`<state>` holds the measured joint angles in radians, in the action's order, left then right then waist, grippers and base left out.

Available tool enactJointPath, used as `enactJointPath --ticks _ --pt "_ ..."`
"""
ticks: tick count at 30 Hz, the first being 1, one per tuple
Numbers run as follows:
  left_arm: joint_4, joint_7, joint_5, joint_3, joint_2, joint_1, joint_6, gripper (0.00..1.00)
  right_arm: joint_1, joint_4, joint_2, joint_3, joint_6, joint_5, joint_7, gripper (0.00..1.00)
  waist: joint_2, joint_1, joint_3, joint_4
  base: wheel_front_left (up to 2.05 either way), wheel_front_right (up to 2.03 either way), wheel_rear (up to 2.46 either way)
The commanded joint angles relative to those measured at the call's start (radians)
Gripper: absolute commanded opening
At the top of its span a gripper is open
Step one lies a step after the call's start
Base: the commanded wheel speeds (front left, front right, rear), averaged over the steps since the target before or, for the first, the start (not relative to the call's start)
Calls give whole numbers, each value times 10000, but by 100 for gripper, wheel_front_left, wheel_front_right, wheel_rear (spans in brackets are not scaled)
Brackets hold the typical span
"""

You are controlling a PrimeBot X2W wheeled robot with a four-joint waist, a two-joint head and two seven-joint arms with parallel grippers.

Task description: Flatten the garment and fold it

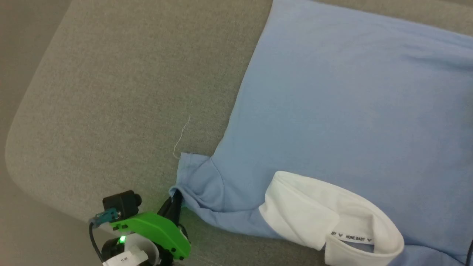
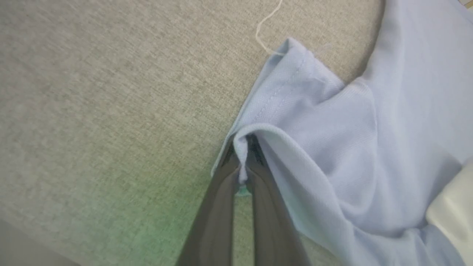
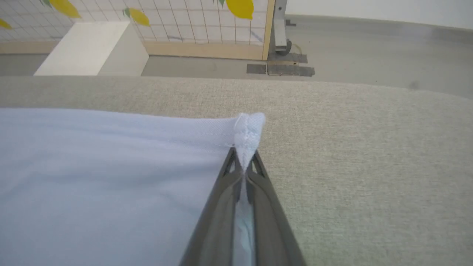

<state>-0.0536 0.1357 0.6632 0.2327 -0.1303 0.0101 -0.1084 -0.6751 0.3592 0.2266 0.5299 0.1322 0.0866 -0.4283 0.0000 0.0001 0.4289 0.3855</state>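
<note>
The garment point(image 1: 332, 111), a light blue shirt with a white collar point(image 1: 325, 218), lies spread back side up on a grey cushion point(image 1: 111, 92). My left gripper point(image 1: 176, 201) sits at the head view's lower left, shut on the hem of the garment's short sleeve point(image 2: 295, 111); in the left wrist view its fingers point(image 2: 225, 199) pinch a fold of that hem. My right gripper point(image 3: 244, 166) is shut on a hemmed corner of the garment point(image 3: 249, 127) in the right wrist view, with blue cloth point(image 3: 103, 177) stretching off to its left.
A loose white thread point(image 1: 183, 135) lies on the cushion beside the sleeve. The cushion's rounded corner point(image 1: 14, 155) drops to the floor at left. Beyond the cushion's far edge stand a white block point(image 3: 85, 48) and a lemon-print screen point(image 3: 207, 22) on a grey floor.
</note>
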Motion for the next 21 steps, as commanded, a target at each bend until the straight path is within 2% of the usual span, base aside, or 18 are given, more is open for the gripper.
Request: enactJointPath --ticks 1,3,7,11,16,21 --pt "-275 182 46 -82 -197 -301 -240 0 356 -97 -75 74 -15 -231 633 0 0 -1 -1135 -623 0 0 0" --pt "-221 303 34 -150 -378 -511 -329 0 990 -268 -416 280 -15 -539 1732 0 0 -1 -1593 -817 0 0 0" --pt "23 552 49 -266 -668 -891 -487 0 2276 -738 -970 703 -15 -827 3156 0 0 -1 -2275 -1104 0 0 0" --pt "293 752 101 -352 -868 -1185 -591 0 3524 -1369 -1408 1237 -15 -924 3669 0 0 -1 -2709 -1368 0 0 0" --pt "560 963 69 -398 -1100 -1453 -726 0 4855 -1975 -1706 1746 -15 -987 2862 0 0 -1 -3010 -1663 0 0 0" --pt "792 1084 69 -471 -1244 -1657 -869 0 5924 -2055 -1757 1975 -15 -1104 978 0 0 -1 -3162 -1951 0 0 0"
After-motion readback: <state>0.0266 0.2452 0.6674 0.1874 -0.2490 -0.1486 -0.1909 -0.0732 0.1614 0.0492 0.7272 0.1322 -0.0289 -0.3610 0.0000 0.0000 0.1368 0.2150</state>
